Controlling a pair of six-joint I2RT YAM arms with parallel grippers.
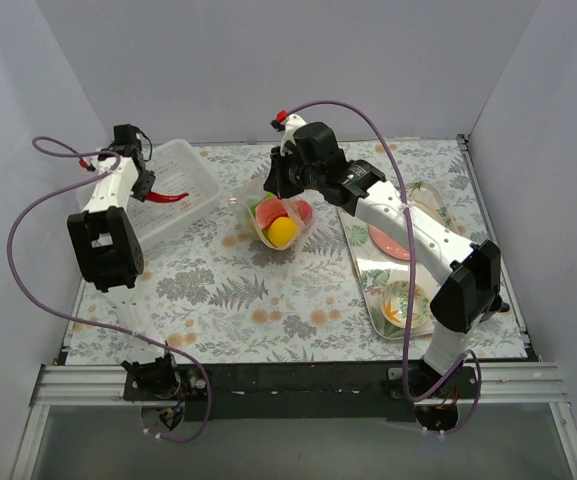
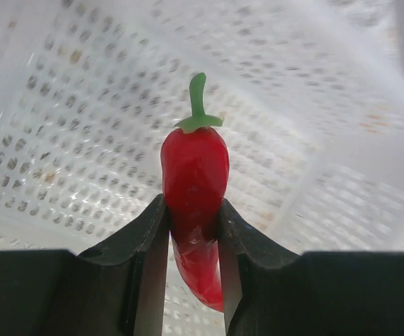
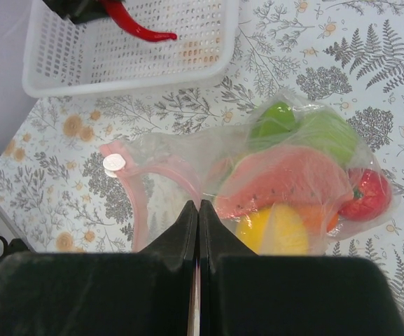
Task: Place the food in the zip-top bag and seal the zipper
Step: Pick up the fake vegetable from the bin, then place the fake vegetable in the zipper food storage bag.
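Observation:
The clear zip-top bag lies mid-table, with its mouth open toward the white basket. It holds a watermelon slice, a yellow lemon, green apples, a red apple and an orange. The pink zipper curves round the open mouth. My right gripper is shut, pinching the bag's rim at the zipper; in the top view it sits at the bag. My left gripper is shut on a red chili pepper and holds it over the basket.
The white slotted basket stands at the back left. A tray at the right holds patterned plates and a bowl. Grey walls close in the table at the left, back and right.

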